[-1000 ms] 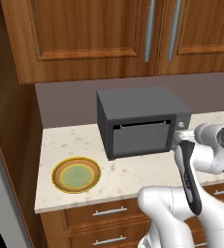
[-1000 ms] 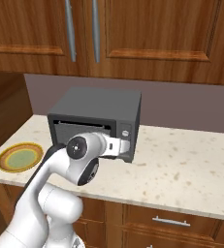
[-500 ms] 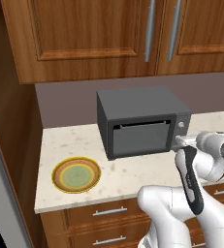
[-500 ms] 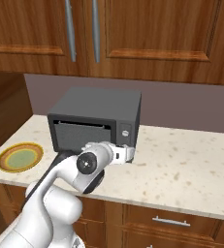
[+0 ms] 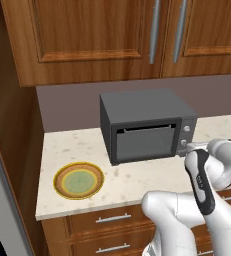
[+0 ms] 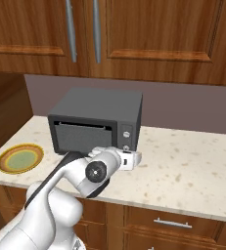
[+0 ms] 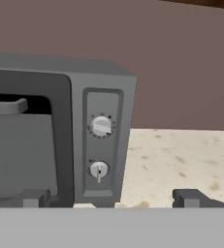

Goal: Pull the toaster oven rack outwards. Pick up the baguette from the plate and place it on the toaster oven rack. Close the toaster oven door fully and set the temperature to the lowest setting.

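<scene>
Left base view shows, furthest left, the plate on the speckled counter, well apart from the oven, its pale green centre bare; the baguette is not on it, and I cannot tell where it lies; to the right of the plate stands the toaster oven, pushed back toward the wall, with the door upright apart from a thin dark slit along its top edge; whether the rack sits behind the glass I cannot tell; further right, the gripper reaches in level with the counter and ends just beside the narrow control panel at the oven's lower right corner. Right base view gives the same order from the other side: plate at the far left, oven in the middle, and the gripper close in front of the panel's lower knob. Hand view has the door on the left, then the panel with the upper knob above the lower knob; the two fingertips stand wide apart at the bottom, one under the door and one out over the counter, holding nothing; the panel lies between them.
</scene>
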